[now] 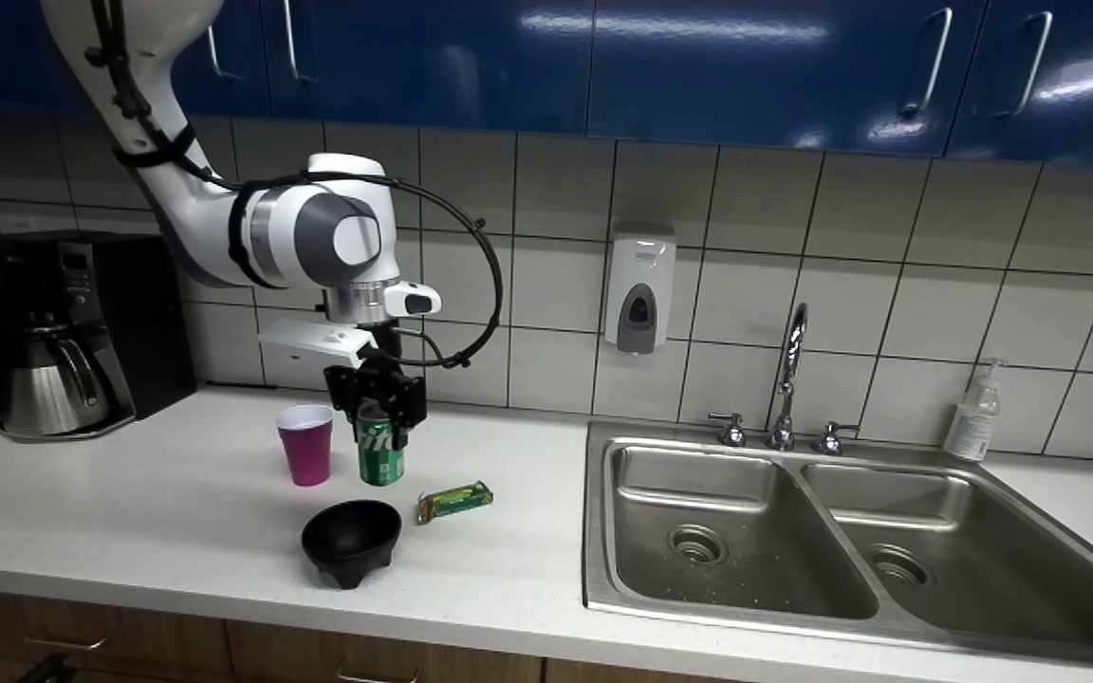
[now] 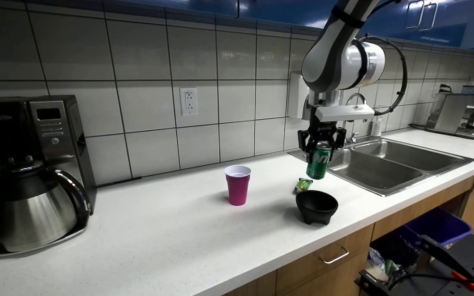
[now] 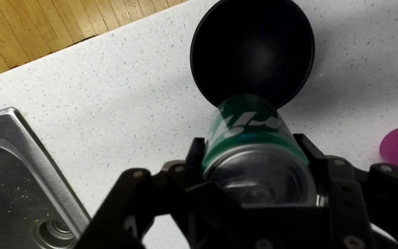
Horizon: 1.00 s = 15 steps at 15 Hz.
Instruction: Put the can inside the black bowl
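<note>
Green soda can [image 2: 319, 165]: it is hanging in the air above the tabletop [image 2: 187, 234], roughly upright. In an exterior view the black bowl [image 2: 317, 209] is standing below it, at 6 o'clock; the two are not touching there.

Can's weight: whether it is full or empty, I am not able to tell. I am expecting a light load if empty and a clearly heavier one if full.

Can's skin: it is looking like thin, smooth metal. I am judging it stiff under a moderate squeeze, somewhat slippery, not fragile, but easy to dent if nothing is inside.

Where to take hold: the straight side wall is offering the best place, at two opposite points in the upper half, so that the base is pointing freely toward the bowl.

Jaws: they are grasping the can, being parted only to its width. In the wrist view they are pressing at its 9 o'clock and 3 o'clock, close to the silvery top [image 3: 264, 173].

Can against bowl: in the wrist view the bowl is lying at 12 o'clock and the can's far end is covering a bit of the rim; if the base is truly over the opening, I am not able to tell.

Magenta cup [image 1: 306, 448]: it is standing near the can's 9 o'clock in an exterior view; the jaws are not touching it.
</note>
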Available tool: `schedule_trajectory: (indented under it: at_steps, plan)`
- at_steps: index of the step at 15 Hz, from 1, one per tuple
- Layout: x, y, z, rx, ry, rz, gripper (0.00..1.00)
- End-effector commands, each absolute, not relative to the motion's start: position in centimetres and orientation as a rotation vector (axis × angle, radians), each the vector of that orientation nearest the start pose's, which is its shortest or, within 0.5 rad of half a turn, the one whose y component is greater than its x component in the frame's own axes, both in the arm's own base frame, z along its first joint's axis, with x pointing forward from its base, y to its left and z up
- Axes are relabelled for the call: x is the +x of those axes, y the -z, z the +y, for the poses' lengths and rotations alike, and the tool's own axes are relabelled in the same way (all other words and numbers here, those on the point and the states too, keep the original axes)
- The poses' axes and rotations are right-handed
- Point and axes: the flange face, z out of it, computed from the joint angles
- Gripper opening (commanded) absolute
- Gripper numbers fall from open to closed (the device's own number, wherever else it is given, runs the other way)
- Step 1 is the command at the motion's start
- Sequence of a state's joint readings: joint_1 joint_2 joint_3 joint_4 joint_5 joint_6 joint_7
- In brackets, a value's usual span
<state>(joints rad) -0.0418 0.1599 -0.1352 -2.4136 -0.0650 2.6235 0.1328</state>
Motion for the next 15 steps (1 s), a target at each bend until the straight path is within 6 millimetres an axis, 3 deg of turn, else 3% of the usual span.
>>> schedule_trajectory:
  at_steps: [1,15]
  plan:
    - [47.3,-25.9,-7.7,-3.18,0.11,0.307,0.41]
    - [45.7,-22.8,-5.0,-3.22,0.11,0.14,0.41]
